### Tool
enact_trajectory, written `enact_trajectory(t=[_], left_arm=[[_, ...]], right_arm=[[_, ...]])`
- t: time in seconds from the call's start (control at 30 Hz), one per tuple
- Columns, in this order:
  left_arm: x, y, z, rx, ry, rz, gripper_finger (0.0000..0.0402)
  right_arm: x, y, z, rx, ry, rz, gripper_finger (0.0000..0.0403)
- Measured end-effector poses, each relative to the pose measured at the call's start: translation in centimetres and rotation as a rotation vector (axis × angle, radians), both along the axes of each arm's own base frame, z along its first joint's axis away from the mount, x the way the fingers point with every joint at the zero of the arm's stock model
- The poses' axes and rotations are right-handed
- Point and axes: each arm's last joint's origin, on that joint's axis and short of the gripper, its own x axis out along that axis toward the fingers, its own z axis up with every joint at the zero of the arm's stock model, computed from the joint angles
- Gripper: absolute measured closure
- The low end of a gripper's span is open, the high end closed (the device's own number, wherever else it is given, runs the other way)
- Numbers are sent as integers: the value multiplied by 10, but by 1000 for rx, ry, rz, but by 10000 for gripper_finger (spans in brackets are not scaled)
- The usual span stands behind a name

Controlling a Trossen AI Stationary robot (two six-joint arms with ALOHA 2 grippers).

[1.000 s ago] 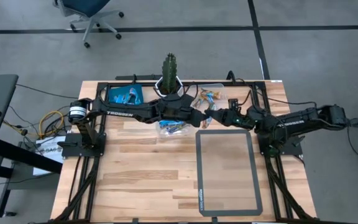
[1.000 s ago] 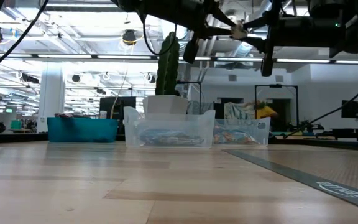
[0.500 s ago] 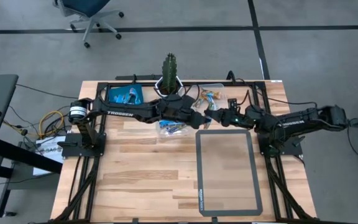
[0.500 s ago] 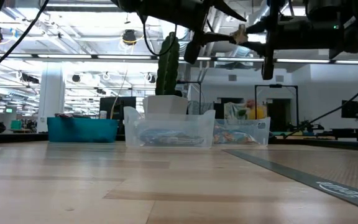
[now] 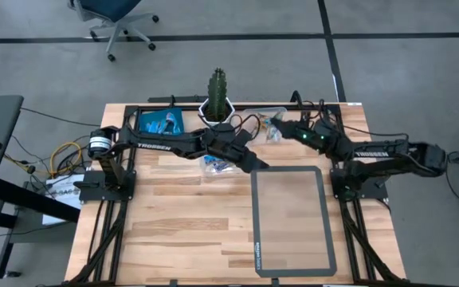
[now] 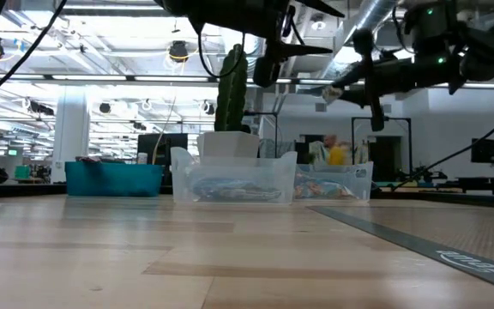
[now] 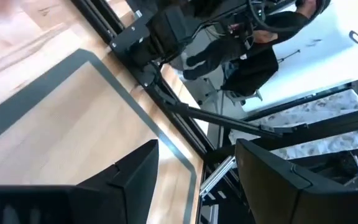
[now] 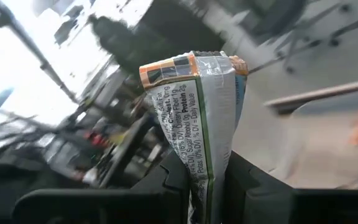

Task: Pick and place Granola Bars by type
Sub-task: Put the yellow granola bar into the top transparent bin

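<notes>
Right gripper (image 8: 197, 180) clamped on granola bar (image 8: 197, 106), silvery wrapper with orange end; we see it raised in air over clear container (image 5: 273, 119) at table's far edge. Left gripper (image 7: 194, 168) fingers spread, nothing between them; we place it above the other clear container (image 6: 234, 180) holding bars, near grey mat (image 5: 293, 223) corner.
</notes>
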Motion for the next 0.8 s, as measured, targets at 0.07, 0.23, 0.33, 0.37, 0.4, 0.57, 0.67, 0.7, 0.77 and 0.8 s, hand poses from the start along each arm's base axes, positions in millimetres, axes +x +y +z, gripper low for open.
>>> enact_trajectory(t=[0.07, 0.23, 0.33, 0.37, 0.4, 0.57, 0.67, 0.7, 0.77, 0.8], left_arm=[[0, -2, -1, -1, 10, -6, 195], [0, -10, -3, -3, 28, -25, 195], [0, -14, -3, -2, 34, -34, 195], [0, -15, -3, 0, 34, -32, 195], [0, -16, -3, 2, 33, -31, 195], [0, -18, -3, 6, 32, -32, 195], [0, -17, -3, 7, 32, -31, 195], [0, -17, -3, 7, 32, -31, 195], [0, -17, -3, 9, 32, -25, 195], [0, -17, -3, 11, 33, -20, 195]], right_arm=[[-4, -8, -2, 8, 17, -44, 360], [-14, -23, -10, 50, 94, -125, 360], [-18, -28, -15, 99, 116, -159, 358], [-19, -30, -16, 118, 115, -168, 357], [-20, -31, -16, 126, 114, -174, 356], [-21, -32, -16, 124, 113, -181, 332], [-21, -32, -16, 124, 113, -181, 307], [-21, -32, -16, 124, 113, -182, 297], [-21, -33, -16, 125, 112, -187, 276], [-22, -34, -16, 125, 112, -190, 265]])
